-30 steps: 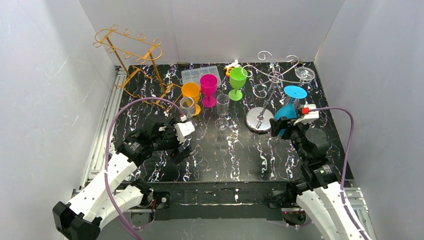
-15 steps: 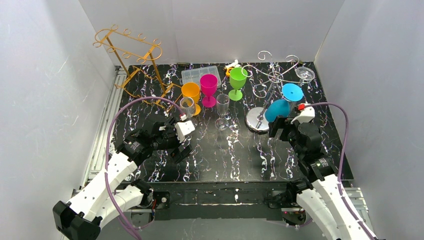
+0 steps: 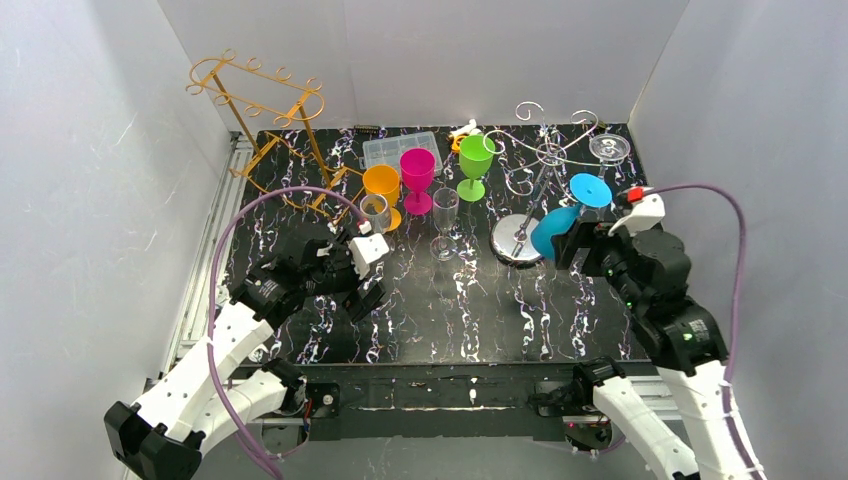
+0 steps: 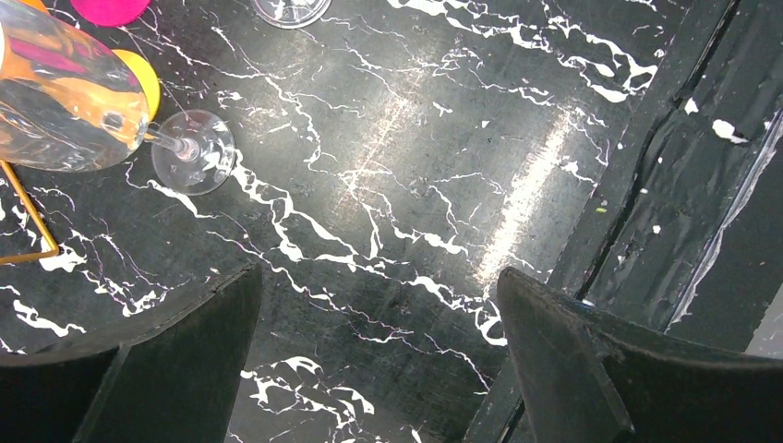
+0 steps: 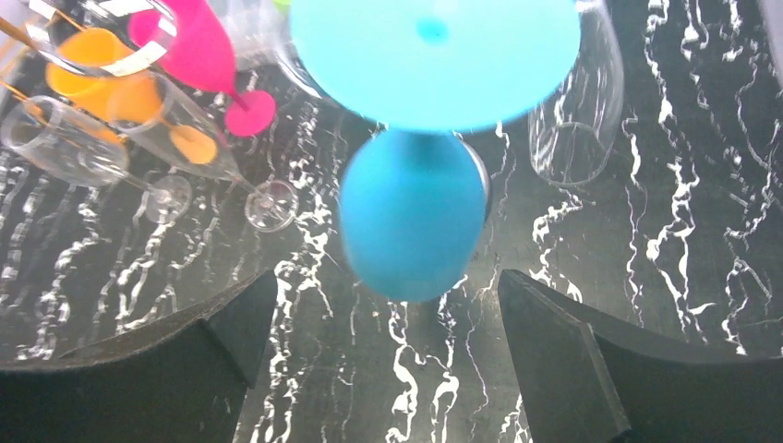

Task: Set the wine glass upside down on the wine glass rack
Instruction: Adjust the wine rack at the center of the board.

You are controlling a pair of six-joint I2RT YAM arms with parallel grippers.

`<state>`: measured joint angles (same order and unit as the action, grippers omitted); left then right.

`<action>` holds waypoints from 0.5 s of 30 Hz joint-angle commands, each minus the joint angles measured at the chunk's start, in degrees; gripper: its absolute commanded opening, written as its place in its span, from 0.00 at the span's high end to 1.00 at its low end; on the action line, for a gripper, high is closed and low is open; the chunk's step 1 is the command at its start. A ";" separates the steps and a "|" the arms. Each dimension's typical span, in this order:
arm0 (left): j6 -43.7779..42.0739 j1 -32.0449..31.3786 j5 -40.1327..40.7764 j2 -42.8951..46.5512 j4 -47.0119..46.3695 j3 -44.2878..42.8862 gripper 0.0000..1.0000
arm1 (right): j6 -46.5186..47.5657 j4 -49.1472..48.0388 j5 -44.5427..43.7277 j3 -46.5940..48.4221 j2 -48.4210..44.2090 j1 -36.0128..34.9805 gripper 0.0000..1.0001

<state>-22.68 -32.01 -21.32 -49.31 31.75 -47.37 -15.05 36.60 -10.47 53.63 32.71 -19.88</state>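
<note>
Blue glass [image 3: 553, 231] hangs upside down, tilted, its foot seemingly hooked on the silver rack [image 3: 517, 242]. Right hand [image 5: 386, 281] gapes just by the bowl, grasping nothing. Left hand [image 4: 379, 277], also released, hovers over the desk [image 3: 480, 310].

Blue wine glass [image 3: 555, 230] hangs upside down, tilted, on the silver rack [image 3: 512, 241].

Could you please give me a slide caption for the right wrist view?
Inverted blue glass, foot toward the camera, hangs between the sides of the open right gripper, touching neither.
</note>
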 commanded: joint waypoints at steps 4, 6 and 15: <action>2.47 -0.07 -0.72 -0.77 1.17 -3.48 0.02 | -0.04 12.02 5.79 20.20 8.72 0.02 0.02; 2.89 -0.08 -0.63 -1.17 1.25 -4.26 0.02 | 0.00 12.84 6.56 25.38 13.07 0.02 0.02; 4.69 -0.07 1.25 -3.42 0.96 -8.15 0.02 | 2.60 15.85 3.94 46.73 33.21 0.02 0.16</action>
<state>-19.40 -32.01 -20.75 -51.77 31.97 -52.46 -14.40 50.57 -5.89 94.35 60.17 -19.88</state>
